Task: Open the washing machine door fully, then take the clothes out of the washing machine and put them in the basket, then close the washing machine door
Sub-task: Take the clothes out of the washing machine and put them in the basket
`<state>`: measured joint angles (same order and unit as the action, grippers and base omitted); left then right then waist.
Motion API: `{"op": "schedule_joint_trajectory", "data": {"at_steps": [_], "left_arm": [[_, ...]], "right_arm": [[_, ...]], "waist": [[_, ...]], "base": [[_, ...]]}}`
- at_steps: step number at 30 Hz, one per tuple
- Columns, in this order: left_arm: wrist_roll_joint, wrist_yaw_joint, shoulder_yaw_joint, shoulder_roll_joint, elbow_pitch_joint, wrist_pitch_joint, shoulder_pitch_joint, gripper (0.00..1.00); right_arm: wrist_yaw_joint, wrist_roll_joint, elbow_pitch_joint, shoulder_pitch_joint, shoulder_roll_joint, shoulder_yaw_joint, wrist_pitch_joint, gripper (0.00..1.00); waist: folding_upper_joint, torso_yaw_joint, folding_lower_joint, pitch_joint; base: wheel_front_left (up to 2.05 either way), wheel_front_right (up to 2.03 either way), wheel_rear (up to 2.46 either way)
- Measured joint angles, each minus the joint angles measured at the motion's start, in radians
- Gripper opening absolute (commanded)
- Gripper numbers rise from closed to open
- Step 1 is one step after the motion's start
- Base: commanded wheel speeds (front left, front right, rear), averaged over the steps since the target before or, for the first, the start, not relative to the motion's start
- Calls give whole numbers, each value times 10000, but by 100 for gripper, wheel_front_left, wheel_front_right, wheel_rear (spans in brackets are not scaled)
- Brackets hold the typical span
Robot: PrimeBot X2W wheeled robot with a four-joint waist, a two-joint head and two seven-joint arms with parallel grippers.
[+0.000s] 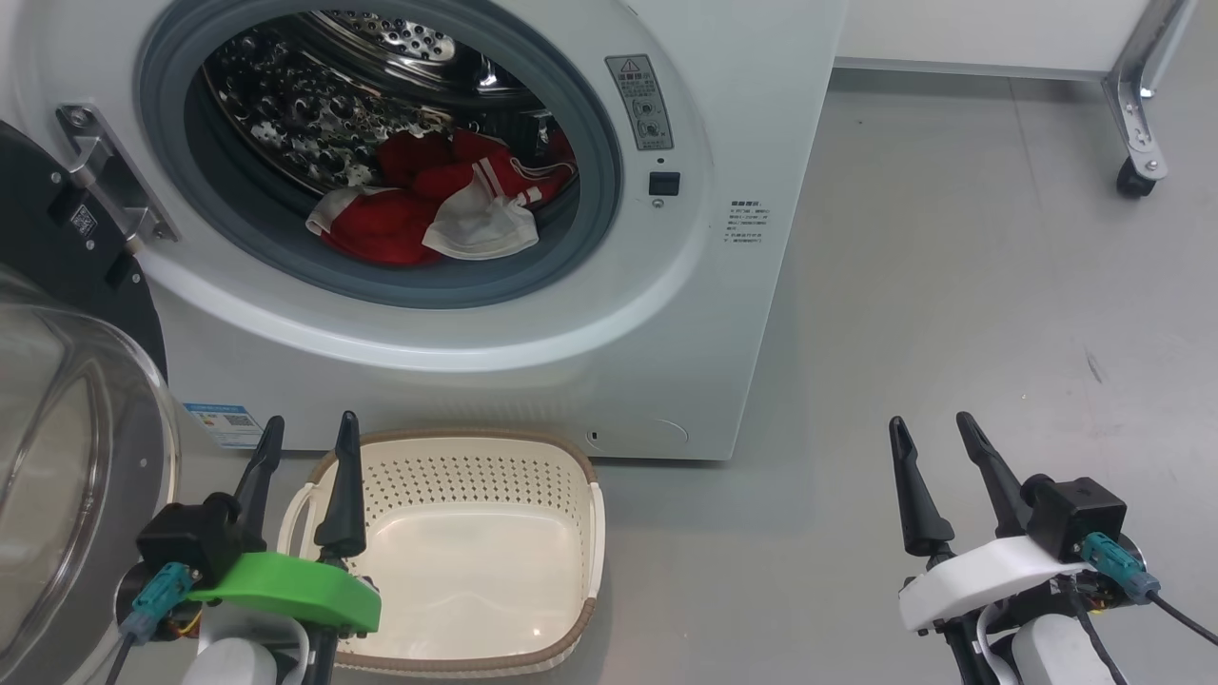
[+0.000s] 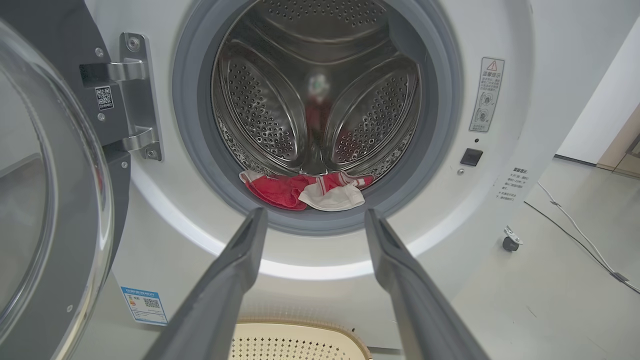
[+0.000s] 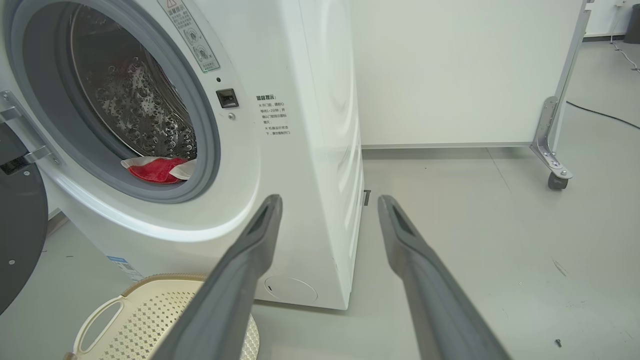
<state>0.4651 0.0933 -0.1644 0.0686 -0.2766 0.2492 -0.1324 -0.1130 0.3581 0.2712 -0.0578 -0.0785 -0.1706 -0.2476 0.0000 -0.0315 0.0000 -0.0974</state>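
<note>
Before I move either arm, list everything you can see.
washer: one, white, straight ahead
door: one, black rim and clear glass, swung open at left
clothes: one heap, red with white trim plus a whitish piece, inside the washer, low at the front
basket: one, cream with brown rim, empty, on the floor before the washer
label: one, blue, washer's lower left front
sticker: one, grey, washer's upper right front
panel: one, white, behind at right
caster: one, black, under the panel's right end
cable: one, dark, on the floor beyond the panel
left gripper: dark fingers, green mount, open, by the basket's left side
right gripper: dark fingers, white mount, open, over the floor at right
</note>
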Motion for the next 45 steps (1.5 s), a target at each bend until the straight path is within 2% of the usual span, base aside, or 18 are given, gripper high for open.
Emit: {"op": "schedule_joint_trajectory", "data": {"at_steps": [45], "left_arm": [[-199,15,-132,-4,-63,2,57,100]], "right_arm": [[-35,-100,86,57,35,-58,0,100]], "waist": [[0,32,0,-4]], "base": [[3,-3,0]]}}
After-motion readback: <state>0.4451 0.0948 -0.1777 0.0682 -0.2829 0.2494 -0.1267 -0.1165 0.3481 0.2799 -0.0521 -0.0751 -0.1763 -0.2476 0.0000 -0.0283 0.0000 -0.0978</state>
